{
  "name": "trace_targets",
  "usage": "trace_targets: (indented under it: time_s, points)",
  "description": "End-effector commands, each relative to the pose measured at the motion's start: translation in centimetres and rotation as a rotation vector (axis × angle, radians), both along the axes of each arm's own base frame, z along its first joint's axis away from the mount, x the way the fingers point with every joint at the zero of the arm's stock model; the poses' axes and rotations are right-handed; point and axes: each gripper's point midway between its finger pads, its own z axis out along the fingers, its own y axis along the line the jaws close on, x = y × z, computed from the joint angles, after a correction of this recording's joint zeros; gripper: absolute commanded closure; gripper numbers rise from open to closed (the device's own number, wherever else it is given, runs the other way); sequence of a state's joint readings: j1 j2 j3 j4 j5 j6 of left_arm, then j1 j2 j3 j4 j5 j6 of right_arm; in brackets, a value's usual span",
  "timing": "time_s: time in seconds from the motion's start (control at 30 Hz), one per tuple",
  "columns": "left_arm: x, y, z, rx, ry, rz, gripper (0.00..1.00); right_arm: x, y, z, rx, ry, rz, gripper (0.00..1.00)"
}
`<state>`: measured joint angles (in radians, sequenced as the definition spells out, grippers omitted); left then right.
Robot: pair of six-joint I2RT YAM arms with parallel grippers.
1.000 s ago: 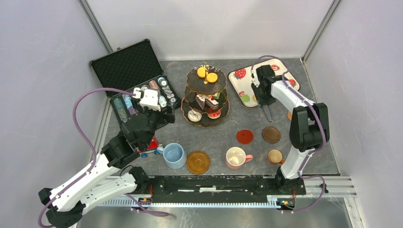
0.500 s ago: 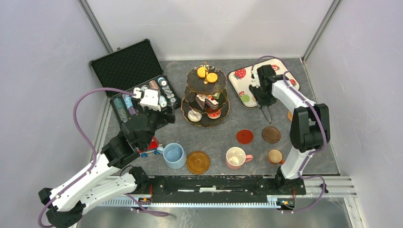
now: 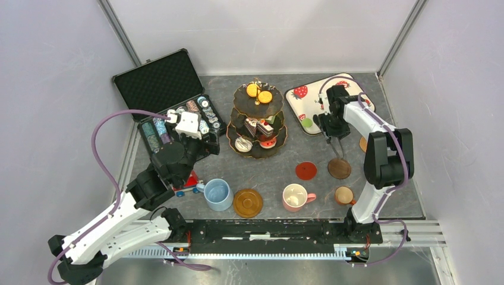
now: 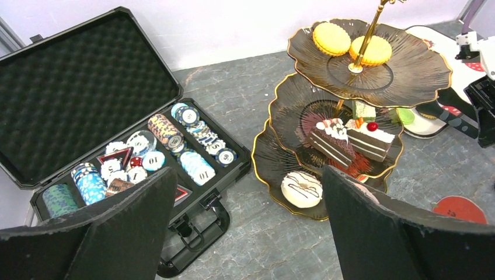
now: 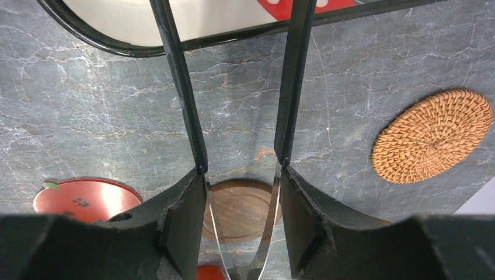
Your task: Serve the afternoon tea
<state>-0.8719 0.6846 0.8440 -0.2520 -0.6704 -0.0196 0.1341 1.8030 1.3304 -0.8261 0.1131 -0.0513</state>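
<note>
The dark three-tier gold-rimmed stand [image 3: 257, 119] holds yellow macarons [image 4: 331, 38], cake slices [image 4: 333, 140] and a white donut [image 4: 302, 189]. My left gripper [image 4: 248, 175] hangs open high up beside the stand, nothing between its fingers. My right gripper [image 5: 242, 175] is shut on metal tongs [image 5: 187, 105] with black arms; the arms stand spread, pointing toward the tray, their joined end over the brown wooden coaster [image 5: 239, 210]. A red coaster [image 3: 306, 171] lies left of it and a wicker coaster [image 5: 432, 134] right. The blue mug [image 3: 217, 194], pink mug [image 3: 295, 197] and small brown mug [image 3: 344, 195] stand near the front.
An open black case of poker chips [image 3: 172, 107] sits at the back left, by my left gripper [image 3: 205, 139]. A strawberry-print tray [image 3: 306, 98] lies at the back right. A brown saucer-like coaster [image 3: 248, 203] rests between the blue and pink mugs. A red toy car [image 3: 189, 184] is under the left arm.
My right gripper has carried the tongs from the tray's edge toward the front, over the brown coaster, and the tong arms have spread wider. The left arm has not moved.
</note>
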Motion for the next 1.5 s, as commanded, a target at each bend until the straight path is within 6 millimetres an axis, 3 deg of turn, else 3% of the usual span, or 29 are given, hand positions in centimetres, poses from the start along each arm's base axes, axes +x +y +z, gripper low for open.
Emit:
trace_targets:
  time_s: [0.0, 0.47, 0.83, 1.03, 1.27, 1.47]
  points:
    - [-0.2, 0.1, 1.4, -0.071, -0.023, 0.001, 0.0, 0.2, -0.4, 0.3, 0.0, -0.006, 0.006, 0.47]
    - [-0.2, 0.4, 1.5, -0.07, -0.028, 0.013, 0.0, 1.0, -1.1, -0.4, -0.051, 0.047, 0.003, 0.49]
    - [-0.1, 0.4, 1.4, -0.062, -0.025, 0.017, 0.0, 2.4, -0.8, 0.6, -0.047, -0.008, -0.006, 0.72]
    - [-0.1, 0.3, 1.4, -0.062, -0.025, 0.017, 0.0, 4.1, 0.4, 3.4, 0.042, -0.181, -0.016, 0.78]
    - [0.0, 0.5, 1.3, -0.057, -0.024, 0.025, 0.0, 4.3, 2.4, 6.3, 0.194, -0.337, 0.008, 0.83]
    - [0.0, 0.5, 1.3, -0.055, -0.026, 0.031, 0.0, 2.3, 4.4, 13.5, 0.313, -0.548, 0.106, 0.84]
